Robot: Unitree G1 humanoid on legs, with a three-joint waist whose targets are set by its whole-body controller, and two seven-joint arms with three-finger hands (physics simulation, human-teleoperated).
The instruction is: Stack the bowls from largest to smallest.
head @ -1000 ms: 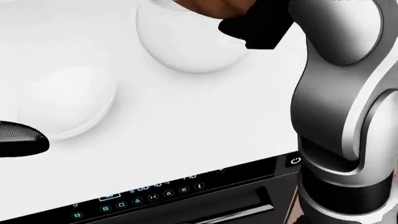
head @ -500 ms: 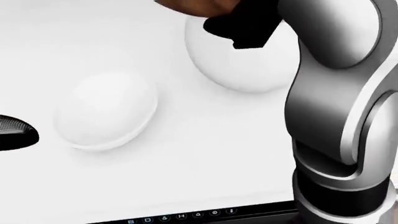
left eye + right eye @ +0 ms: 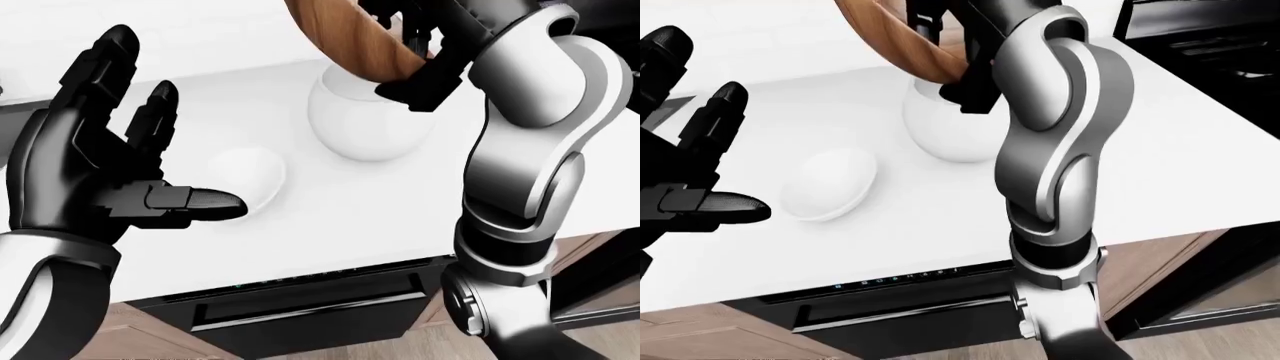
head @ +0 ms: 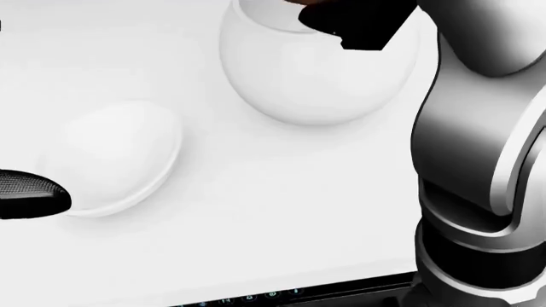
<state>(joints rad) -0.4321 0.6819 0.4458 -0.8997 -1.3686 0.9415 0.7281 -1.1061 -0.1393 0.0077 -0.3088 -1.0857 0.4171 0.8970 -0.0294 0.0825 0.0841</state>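
My right hand is shut on the rim of a brown wooden bowl, held tilted just above the mouth of a large white bowl on the white counter. In the head view the large white bowl, a sliver of the wooden bowl and a black part of that hand show at the top. A smaller white bowl lies to its left with its rounded side up; its rim is hard to make out. At the left my left hand hovers open, palm toward the small bowl and apart from it.
A black appliance with a lit control strip sits under the counter's lower edge, with wooden cabinet fronts beside it. A black stove is at the top right of the right-eye view. My right arm crosses the counter's right part.
The whole head view has shifted, so the camera moved: both white bowls slid right, then back left. The right hand stays over the large bowl. The left thumb tip stays at the left edge.
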